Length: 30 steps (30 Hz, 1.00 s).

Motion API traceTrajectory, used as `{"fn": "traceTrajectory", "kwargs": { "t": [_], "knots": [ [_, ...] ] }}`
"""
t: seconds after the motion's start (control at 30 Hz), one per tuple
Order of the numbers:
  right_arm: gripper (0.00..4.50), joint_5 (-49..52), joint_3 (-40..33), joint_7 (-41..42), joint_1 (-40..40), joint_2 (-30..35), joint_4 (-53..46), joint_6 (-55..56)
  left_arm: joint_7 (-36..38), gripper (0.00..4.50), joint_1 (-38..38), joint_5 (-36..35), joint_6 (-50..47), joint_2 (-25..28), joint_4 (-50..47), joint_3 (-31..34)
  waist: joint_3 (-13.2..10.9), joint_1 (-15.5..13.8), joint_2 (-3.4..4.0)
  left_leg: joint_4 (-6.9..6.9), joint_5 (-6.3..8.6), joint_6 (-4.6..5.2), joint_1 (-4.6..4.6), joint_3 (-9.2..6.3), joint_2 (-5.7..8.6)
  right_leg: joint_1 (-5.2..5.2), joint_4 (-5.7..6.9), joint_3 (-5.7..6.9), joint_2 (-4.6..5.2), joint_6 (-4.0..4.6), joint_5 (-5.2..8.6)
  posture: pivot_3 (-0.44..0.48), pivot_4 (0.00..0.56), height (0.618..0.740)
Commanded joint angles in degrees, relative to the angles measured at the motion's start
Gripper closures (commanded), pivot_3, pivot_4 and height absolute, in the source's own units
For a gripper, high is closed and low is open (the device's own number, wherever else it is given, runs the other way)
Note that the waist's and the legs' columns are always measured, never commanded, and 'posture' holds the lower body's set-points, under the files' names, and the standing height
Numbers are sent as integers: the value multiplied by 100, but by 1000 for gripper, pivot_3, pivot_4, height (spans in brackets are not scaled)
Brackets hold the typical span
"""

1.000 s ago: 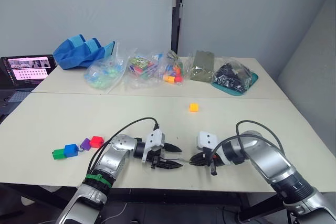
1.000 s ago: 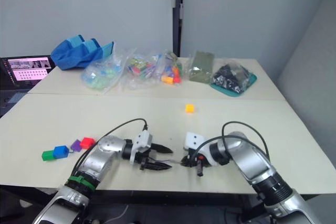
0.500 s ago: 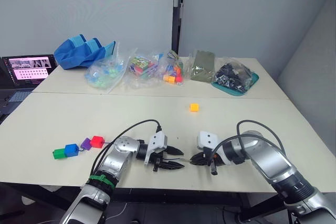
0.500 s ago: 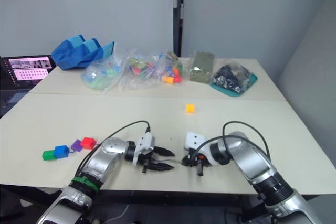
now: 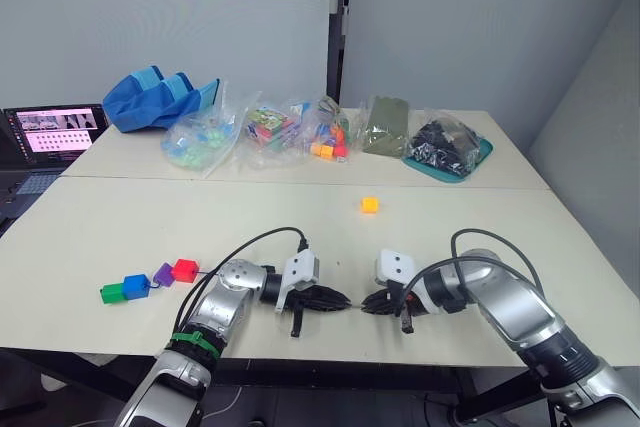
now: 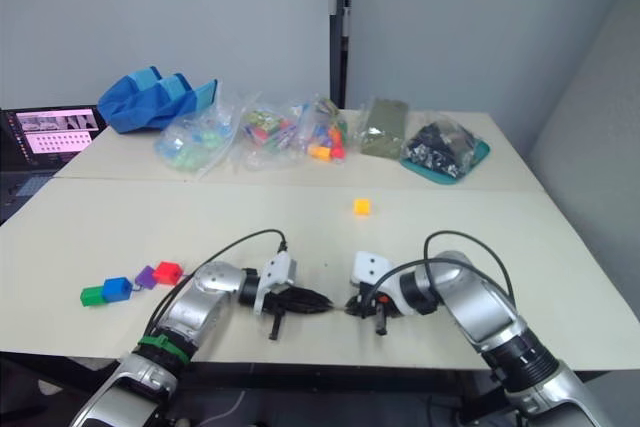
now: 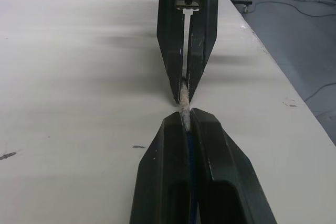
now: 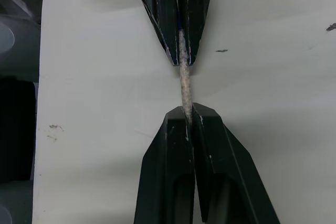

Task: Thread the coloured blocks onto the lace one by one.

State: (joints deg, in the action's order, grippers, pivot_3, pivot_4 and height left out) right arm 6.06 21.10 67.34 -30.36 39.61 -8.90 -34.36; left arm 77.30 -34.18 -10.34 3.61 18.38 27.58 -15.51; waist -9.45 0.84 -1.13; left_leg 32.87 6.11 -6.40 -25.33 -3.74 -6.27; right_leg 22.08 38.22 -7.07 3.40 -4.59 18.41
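Left wrist view: both sets of jaws are clamped on the lace's stiff pale tip [image 7: 184, 95], the left gripper [image 5: 338, 299] and right gripper [image 5: 371, 302] meeting nose to nose at lower centre of the bench [image 5: 480, 237]. The exposed tip between them is short, so if one lets go unevenly it could slip out or bend. Five blocks: green [image 5: 111, 293], blue [image 5: 136, 284], purple [image 5: 163, 273] and red [image 5: 184, 269] at lower left, yellow-orange [image 5: 370, 205] alone mid-frame. One lace.
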Motion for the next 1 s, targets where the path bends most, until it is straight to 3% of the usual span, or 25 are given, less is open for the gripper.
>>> {"fn": "traceTrajectory", "kwargs": {
  "t": [0.03, 0.2, 0.3, 0.53, 0.7, 1.0],
  "knots": [
    [3494, 247, -302, -47, 14, 29, -263, -89, -5, 4500, -113, -35, 63, -2, 109, 101, 0, 0, 0, 0, 0, 0, 0, 0, 0, 0, 0, 0, 0, 0, 0, 0, 150, 740],
    [1792, 523, -840, -139, -7, 139, -369, 109, 143, 4500, -179, -324, -104, 180, 173, 455, 0, 11, 0, -1, 0, 0, 0, 0, 0, 1, 0, 0, 0, 0, 0, 0, 150, 740],
    [767, 903, -1617, -487, 168, 53, -425, 109, 313, 4500, -191, -415, -159, 396, 216, 622, 0, 3, 0, -3, 0, 0, 0, 0, 0, 1, 0, 0, 0, 0, 0, 0, 150, 740],
    [767, 1042, -2960, -1618, 1171, -345, -285, 819, 415, 4500, -241, -706, -243, 581, 288, 1048, 0, -30, 0, -3, 0, 0, -1, -1, 2, -4, -6, 2, 2, -1, 0, 0, 150, 740],
    [767, 1146, -3465, -2306, 2159, -836, -542, 1229, 419, 4500, -276, -747, -73, 680, 453, 1271, 0, 9, 0, -7, 0, 0, 1, -2, 2, -2, -3, 2, 2, 0, 0, 0, 150, 740],
    [767, 1144, -3585, -3137, 3204, -1544, -818, 1827, 332, 4500, -168, -781, -141, 714, 297, 1404, 0, 15, 1, -7, 0, 0, 2, -2, 2, -3, -1, 1, 2, 0, 0, 0, 150, 740]
  ]
}}
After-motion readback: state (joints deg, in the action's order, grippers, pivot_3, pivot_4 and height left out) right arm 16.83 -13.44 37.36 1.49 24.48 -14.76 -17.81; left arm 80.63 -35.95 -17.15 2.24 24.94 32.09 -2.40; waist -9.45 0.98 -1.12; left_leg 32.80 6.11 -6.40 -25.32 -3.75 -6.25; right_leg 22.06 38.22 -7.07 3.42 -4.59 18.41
